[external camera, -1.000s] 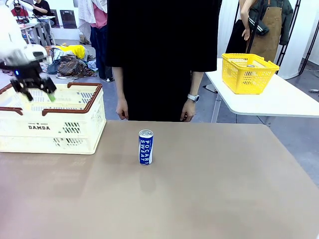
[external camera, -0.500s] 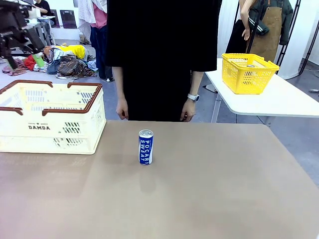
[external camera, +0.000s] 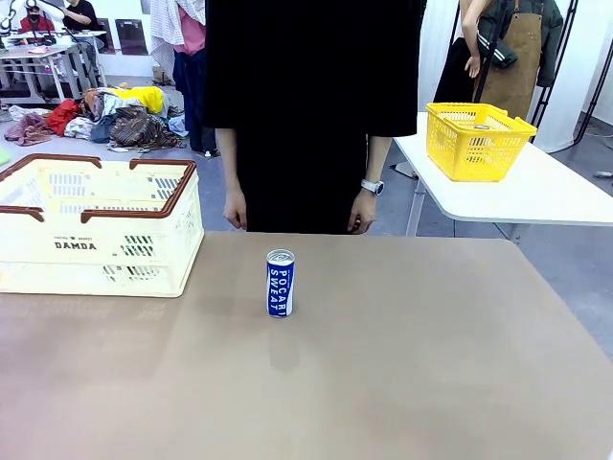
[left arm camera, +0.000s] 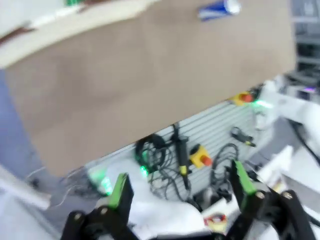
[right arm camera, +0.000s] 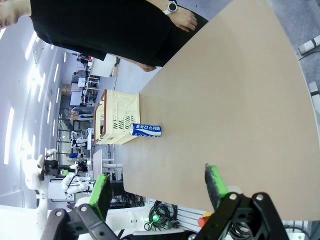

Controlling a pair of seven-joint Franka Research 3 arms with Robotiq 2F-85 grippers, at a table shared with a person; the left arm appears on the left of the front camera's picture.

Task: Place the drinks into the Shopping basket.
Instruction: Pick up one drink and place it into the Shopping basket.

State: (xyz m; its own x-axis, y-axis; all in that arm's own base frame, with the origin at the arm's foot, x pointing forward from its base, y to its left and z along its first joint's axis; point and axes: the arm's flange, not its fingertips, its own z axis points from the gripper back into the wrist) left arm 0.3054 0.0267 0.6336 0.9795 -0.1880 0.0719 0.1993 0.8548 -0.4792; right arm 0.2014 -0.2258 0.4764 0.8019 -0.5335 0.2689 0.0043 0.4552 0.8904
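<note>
Pocari Sweat can (external camera: 280, 283) stands upright near the middle of the brown table (external camera: 412, 383). It is right of the DAMDA shopping basket (external camera: 96, 251) and apart from it. From the front, the basket's contents cannot be made out.

Jaws of the left gripper (left arm camera: 180, 175) are spread wide and empty; the can is far off and blurred. Jaws of the right gripper (right arm camera: 156, 176) are also wide and empty, well back from the can, off the table's edge.

Tabletop (external camera: 412, 374): one blue-and-white can (external camera: 280, 284) stood upright near centre; cream Shopping basket (external camera: 38, 266) sat at left, well apart; person (external camera: 306, 115) stood behind.
</note>
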